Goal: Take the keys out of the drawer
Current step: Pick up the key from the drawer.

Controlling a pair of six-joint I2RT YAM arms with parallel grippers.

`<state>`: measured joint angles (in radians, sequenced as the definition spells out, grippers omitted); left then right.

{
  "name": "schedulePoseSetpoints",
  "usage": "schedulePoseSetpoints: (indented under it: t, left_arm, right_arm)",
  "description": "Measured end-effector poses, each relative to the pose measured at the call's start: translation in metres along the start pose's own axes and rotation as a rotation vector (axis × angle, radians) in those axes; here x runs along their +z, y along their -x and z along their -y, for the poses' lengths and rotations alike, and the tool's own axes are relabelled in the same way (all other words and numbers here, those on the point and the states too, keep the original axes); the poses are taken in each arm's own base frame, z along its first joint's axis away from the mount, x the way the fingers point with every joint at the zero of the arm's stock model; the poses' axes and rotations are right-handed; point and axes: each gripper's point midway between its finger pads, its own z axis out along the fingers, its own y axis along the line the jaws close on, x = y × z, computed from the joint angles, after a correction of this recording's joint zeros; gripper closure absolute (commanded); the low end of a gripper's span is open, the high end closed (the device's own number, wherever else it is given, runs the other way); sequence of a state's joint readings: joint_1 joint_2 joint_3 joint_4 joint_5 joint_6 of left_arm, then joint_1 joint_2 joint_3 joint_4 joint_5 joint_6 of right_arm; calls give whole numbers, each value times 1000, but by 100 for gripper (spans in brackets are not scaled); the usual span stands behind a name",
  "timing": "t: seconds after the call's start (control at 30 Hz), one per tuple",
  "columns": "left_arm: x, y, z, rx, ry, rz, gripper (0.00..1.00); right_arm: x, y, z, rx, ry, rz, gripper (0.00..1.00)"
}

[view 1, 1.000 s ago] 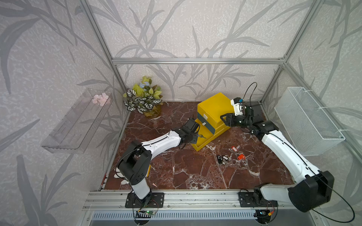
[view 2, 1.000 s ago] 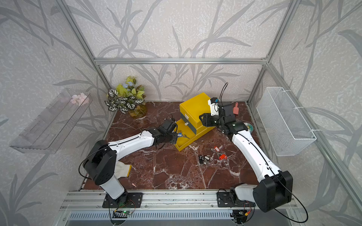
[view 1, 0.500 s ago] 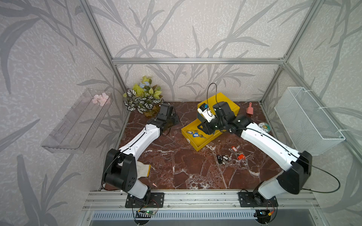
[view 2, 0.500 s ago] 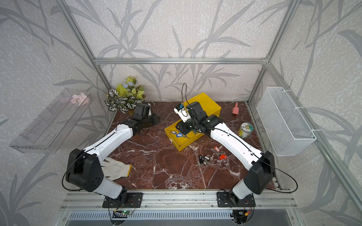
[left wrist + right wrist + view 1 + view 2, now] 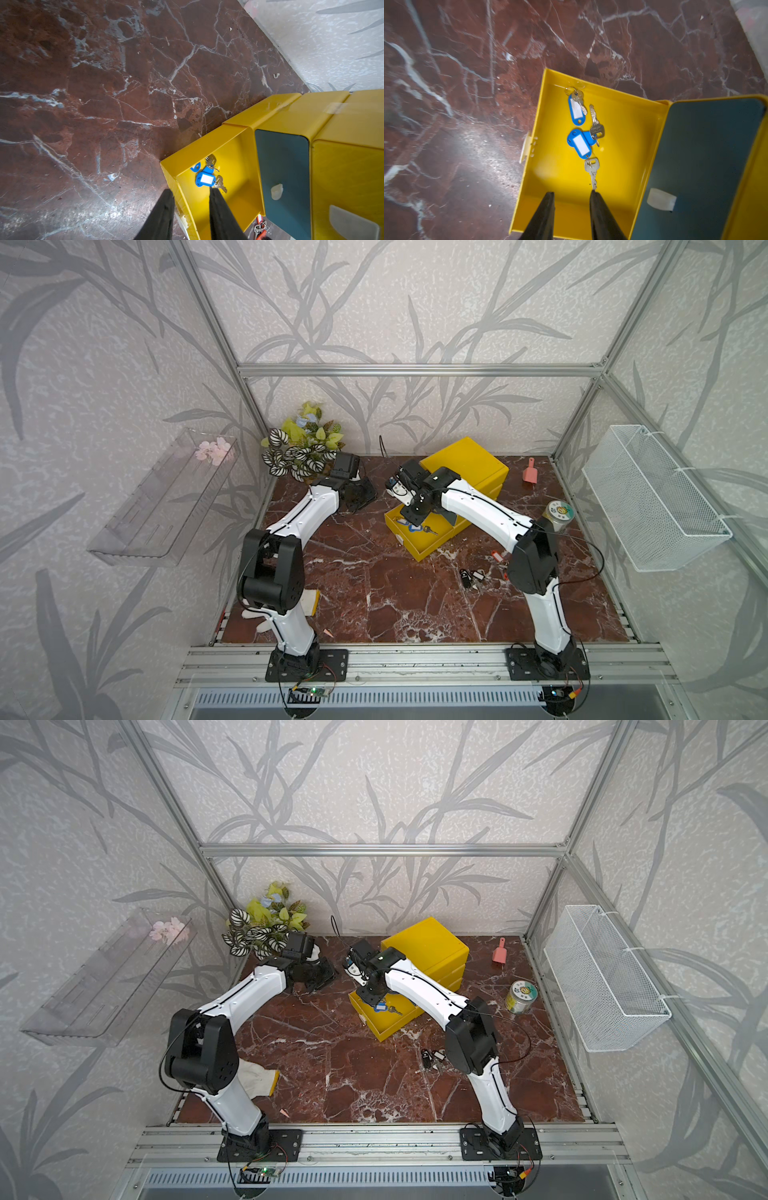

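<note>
The left gripper (image 5: pixel 190 190) hangs spread and empty left of the open yellow drawer (image 5: pixel 558 172), where blue-tagged keys (image 5: pixel 580 143) lie beneath the right gripper (image 5: pixel 571 192), likewise spread and empty, with loose keys (image 5: pixel 471 576) on the marble floor (image 5: pixel 374 593) nearer right

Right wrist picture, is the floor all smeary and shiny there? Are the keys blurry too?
Yes: in the right wrist view the marble floor looks streaked and blurred, with a pale glare patch beside the drawer; the blue-tagged keys look fairly sharp. In the left wrist view glare whitens the floor too.
</note>
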<state>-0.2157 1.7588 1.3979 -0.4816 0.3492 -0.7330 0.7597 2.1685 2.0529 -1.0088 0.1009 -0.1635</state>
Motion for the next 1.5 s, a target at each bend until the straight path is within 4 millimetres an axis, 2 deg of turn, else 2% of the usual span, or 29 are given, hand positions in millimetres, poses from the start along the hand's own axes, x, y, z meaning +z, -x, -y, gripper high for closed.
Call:
schedulePoseSetpoints:
  t: [0.13,0.33,0.53,0.9,1.03,1.1,1.2,1.27,1.4,1.5]
  left_arm:
    - [1,7,-6,-28,7,-21,67]
    - [0,9,-13,-37,21,-41,67]
    - [0,6,-13,-29,21,-56,67]
    - [1,1,-14,-16,10,-76,66]
    - [4,-5,-19,-18,18,-93,66]
    - [5,-7,-21,-19,19,-99,66]
    - [5,-9,-20,-20,14,-105,66]
    - [3,-8,-18,-18,8,-103,66]
    - [-5,-6,-13,-12,-7,-88,66]
    - [-7,-4,-10,-8,-17,-79,67]
  right_arm:
    - [27,-20,7,-19,-28,-103,68]
    - [48,-37,22,-19,-41,-178,67]
    - [61,-45,33,-21,-39,-208,67]
    - [87,-48,27,-46,-1,-225,66]
    - [97,-49,26,-49,1,-234,71]
    - [102,-50,25,-51,2,-233,79]
    - [104,-49,24,-54,5,-225,95]
    - [104,-46,24,-57,6,-215,100]
    - [99,-45,23,-61,4,-205,100]
    - [86,-42,20,-66,3,-192,100]
